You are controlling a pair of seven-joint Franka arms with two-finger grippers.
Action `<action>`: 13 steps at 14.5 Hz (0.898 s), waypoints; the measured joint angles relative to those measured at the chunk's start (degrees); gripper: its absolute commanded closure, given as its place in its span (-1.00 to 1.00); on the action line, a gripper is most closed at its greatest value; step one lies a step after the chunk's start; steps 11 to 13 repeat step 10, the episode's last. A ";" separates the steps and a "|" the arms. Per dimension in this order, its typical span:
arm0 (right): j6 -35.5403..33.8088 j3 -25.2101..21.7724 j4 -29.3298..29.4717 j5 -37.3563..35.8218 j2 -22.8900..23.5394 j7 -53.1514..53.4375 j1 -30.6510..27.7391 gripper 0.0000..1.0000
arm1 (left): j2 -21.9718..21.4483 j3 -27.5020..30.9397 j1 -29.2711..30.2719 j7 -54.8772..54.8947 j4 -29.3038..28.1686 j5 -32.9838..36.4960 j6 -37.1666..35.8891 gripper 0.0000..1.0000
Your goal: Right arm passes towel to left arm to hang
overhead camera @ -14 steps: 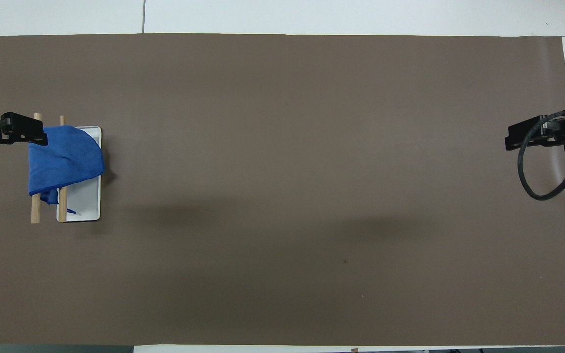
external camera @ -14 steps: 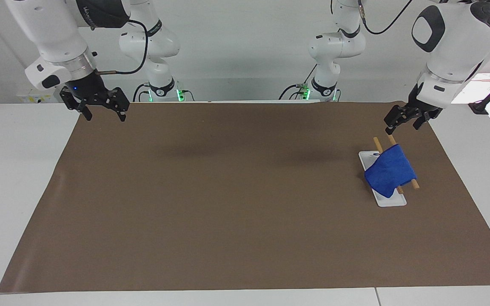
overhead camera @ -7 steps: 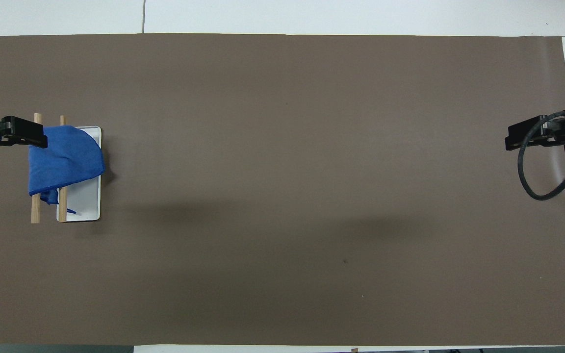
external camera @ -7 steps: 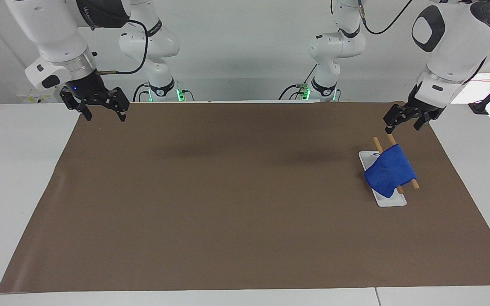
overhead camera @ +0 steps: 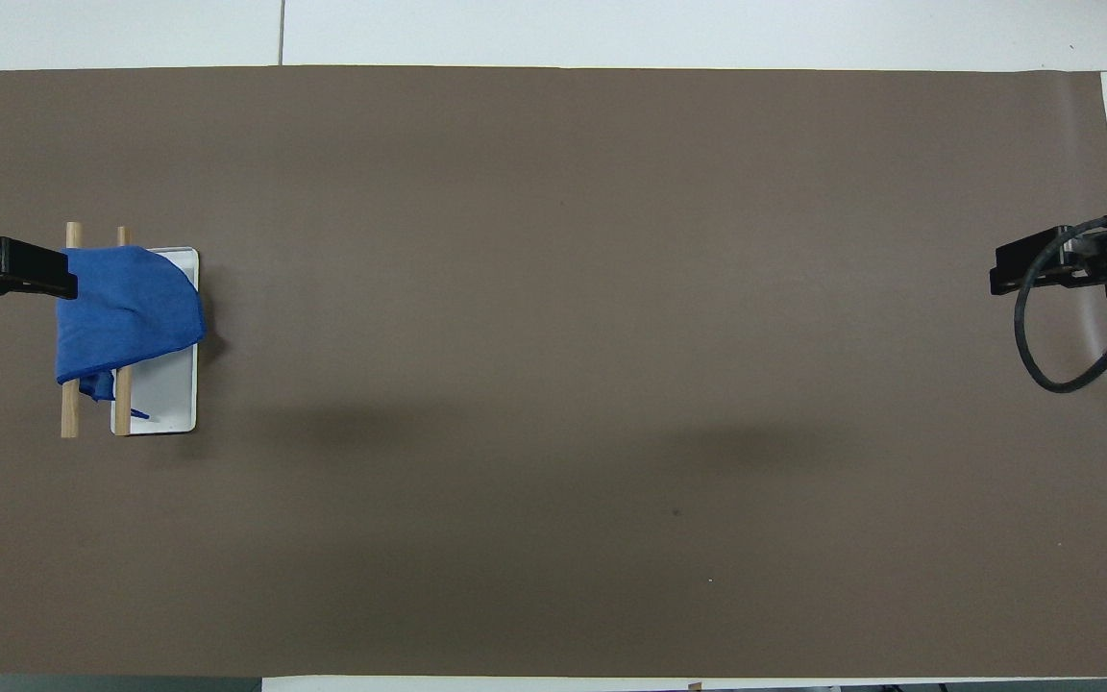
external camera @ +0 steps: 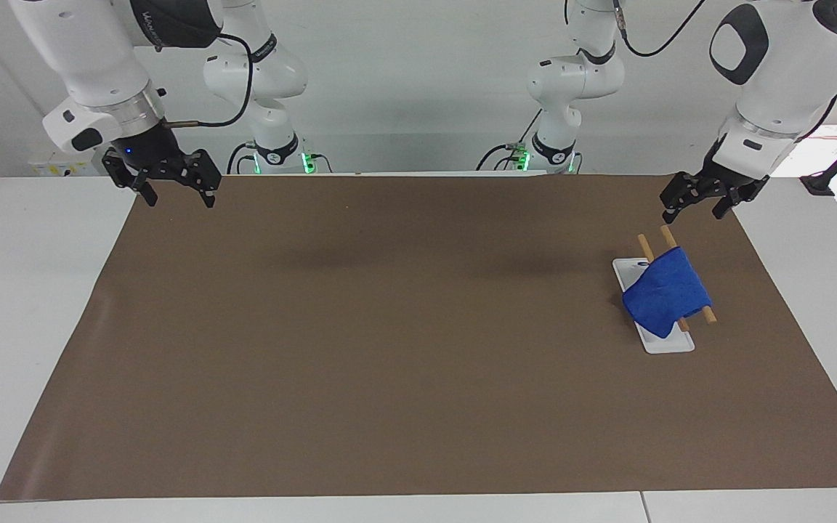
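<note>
You're seeing the towel (external camera: 667,292) lying draped on the rack (external camera: 657,344) toward the left arm's end of the mat (external camera: 389,327); both grippers are hanging apart over opposite ends.

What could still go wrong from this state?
1. The towel lies spread across the two wooden rods, most of it hanging off one side over the white base; it may slide off.
2. The left gripper, open and empty, is well above the rod ends; a low move could knock the rack.
</note>
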 measured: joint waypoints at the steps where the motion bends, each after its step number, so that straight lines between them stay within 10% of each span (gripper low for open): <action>1: 0.00 0.00 0.00 0.00 0.00 0.00 0.00 -1.00 | -0.15 -0.01 0.00 0.02 0.00 0.00 -0.17 -1.00; 13: -0.31 -0.03 0.00 0.00 -0.02 0.00 -0.07 -1.00 | -0.51 -0.27 -0.19 0.04 0.00 0.00 -0.29 -1.00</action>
